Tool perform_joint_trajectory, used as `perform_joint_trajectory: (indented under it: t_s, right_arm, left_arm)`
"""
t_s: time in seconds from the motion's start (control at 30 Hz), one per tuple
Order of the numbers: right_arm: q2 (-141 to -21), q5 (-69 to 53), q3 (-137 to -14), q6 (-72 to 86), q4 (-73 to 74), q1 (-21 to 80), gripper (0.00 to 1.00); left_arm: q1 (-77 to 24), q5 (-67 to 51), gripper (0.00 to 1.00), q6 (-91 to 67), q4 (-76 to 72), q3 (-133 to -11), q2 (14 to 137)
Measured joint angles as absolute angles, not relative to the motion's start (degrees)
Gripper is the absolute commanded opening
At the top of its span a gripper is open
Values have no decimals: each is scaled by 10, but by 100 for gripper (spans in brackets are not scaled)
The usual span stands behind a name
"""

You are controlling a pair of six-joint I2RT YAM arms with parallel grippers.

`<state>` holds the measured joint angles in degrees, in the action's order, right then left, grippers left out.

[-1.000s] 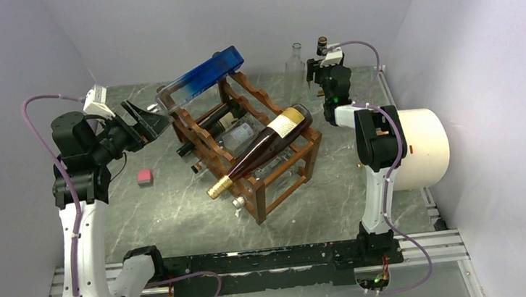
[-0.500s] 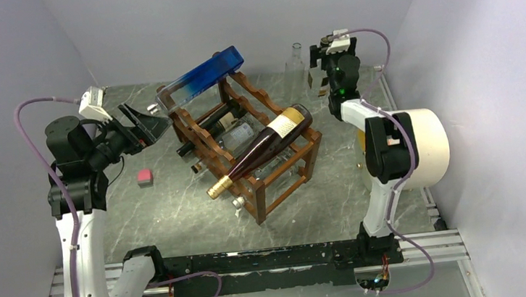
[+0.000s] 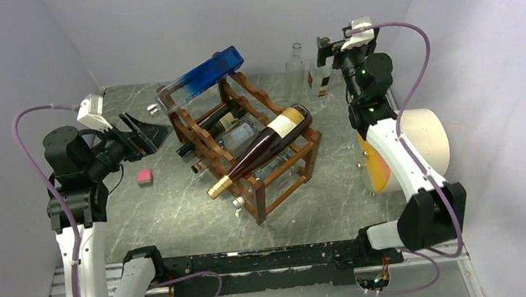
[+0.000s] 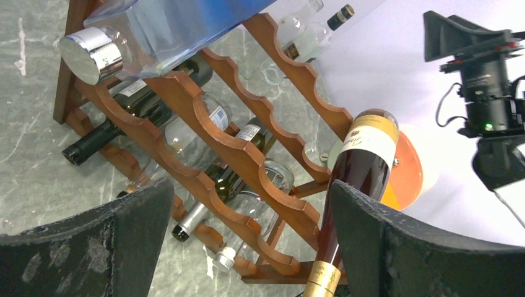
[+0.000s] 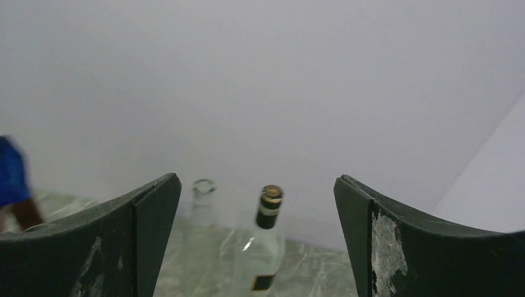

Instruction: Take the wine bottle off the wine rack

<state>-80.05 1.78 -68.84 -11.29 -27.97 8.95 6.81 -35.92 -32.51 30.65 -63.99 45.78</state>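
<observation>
Centrally on the marbled grey surface (image 3: pixel 179 215) stands the wine rack (image 3: pixel 259 201), a reddish-brown open wooden frame with scalloped rails, set askew. Across its top, toward 11 o'clock, lies a flat blue bottle (image 3: pixel 203 75) with a silver cap. A dark red wine bottle (image 3: pixel 264 148) with a cream label and gold foil rests slanted on the upper rails, its neck pointing to 7 o'clock. The lower tiers cradle a dark bottle with a black cap (image 4: pixel 93 141) and several clear ones. The rails partly mask these, so their count is unclear.

At 1 o'clock from the rack, off it, a clear bottle with a dark capsule (image 5: pixel 261 253) stands upright on the surface beside an uncapped clear bottle (image 3: pixel 296 56). The right gripper (image 5: pixel 255 179) hangs near the capped one, jaws released and holding nothing. The left gripper (image 4: pixel 252 184), at 9 o'clock from the rack, has its jaws spread wide and empty. A white roll (image 3: pixel 423 144) at 3 o'clock is partly hidden by the right arm.
</observation>
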Motion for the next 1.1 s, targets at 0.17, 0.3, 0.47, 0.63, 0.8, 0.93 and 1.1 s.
perform_joint_trajectory:
  t_s: [0.17, 0.3, 0.47, 0.63, 0.8, 0.93, 1.1]
  right_arm:
    - [-734, -10, -683, -118, -194, 130, 100]
    - [-721, -23, -708, -116, -119, 155, 100]
    - [-696, -50, -711, -118, -82, 196, 100]
    - [-657, -84, -710, -118, -86, 256, 100]
    - [-674, -88, -758, -84, -37, 327, 100]
    - [-727, -88, -864, -7, 55, 333, 100]
    - [-701, -100, -865, 39, 124, 332, 100]
  left_arm:
    - [68, -351, 99, -318, 322, -626, 456]
    - [68, -346, 99, -313, 333, -611, 468]
    - [67, -333, 97, -297, 341, -609, 495]
    - [67, -360, 98, -271, 360, -630, 563]
    - [67, -435, 100, -302, 294, -547, 525]
    - [51, -499, 100, -348, 221, -491, 492]
    - [-91, -491, 97, -372, 170, -450, 494]
